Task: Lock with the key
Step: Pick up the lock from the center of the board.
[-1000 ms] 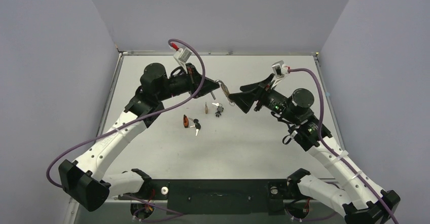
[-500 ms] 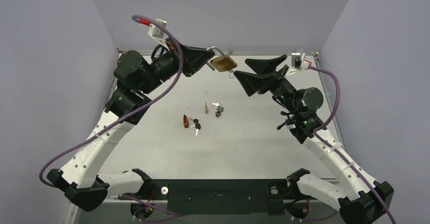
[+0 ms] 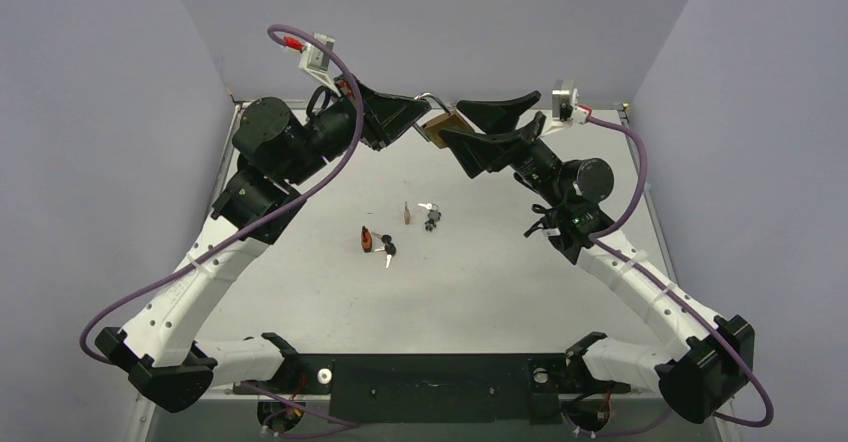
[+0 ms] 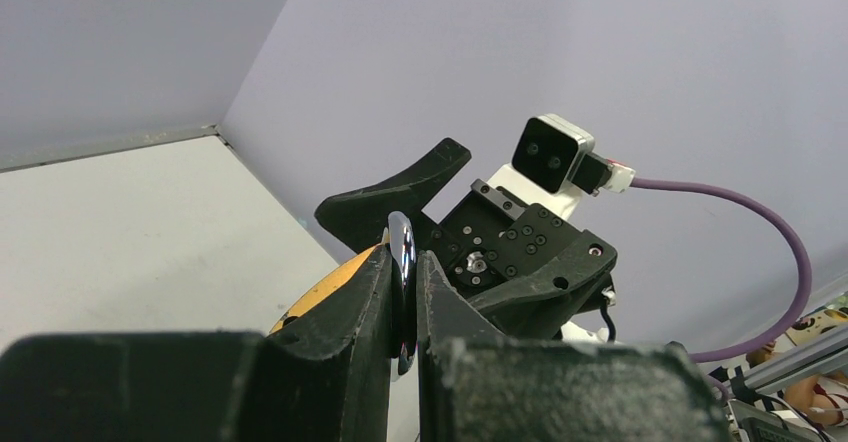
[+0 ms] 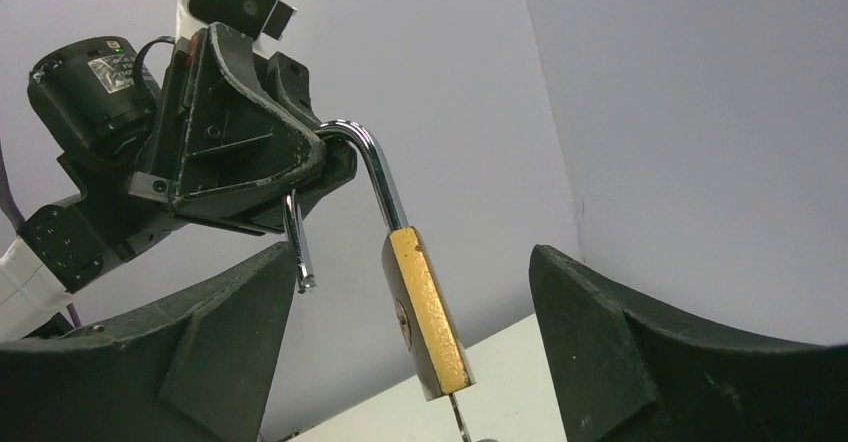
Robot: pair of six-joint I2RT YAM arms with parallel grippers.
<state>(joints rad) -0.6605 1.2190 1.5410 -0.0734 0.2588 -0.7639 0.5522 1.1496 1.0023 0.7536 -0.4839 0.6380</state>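
Note:
The brass padlock point(image 3: 447, 125) hangs in the air above the far middle of the table. My left gripper point(image 3: 420, 113) is shut on its silver shackle point(image 4: 403, 262). In the right wrist view the lock body point(image 5: 428, 317) hangs edge-on, and the shackle point(image 5: 375, 177) is open with its free leg out of the body. A thin metal stem point(image 5: 459, 414), seemingly a key, sticks out of the lock's underside. My right gripper point(image 3: 452, 125) is open, with one finger point(image 5: 225, 342) on each side of the lock, not touching it.
On the table point(image 3: 520, 292) below lie a small orange-red object point(image 3: 367, 239), a tiny brown piece point(image 3: 405, 212), and two loose key bunches point(image 3: 430, 215) point(image 3: 386, 250). Grey walls close in the back and sides.
My left gripper has lifted the lock from lower in the air to high at the back. My right gripper has risen and moved left until its open fingers straddle the lock.

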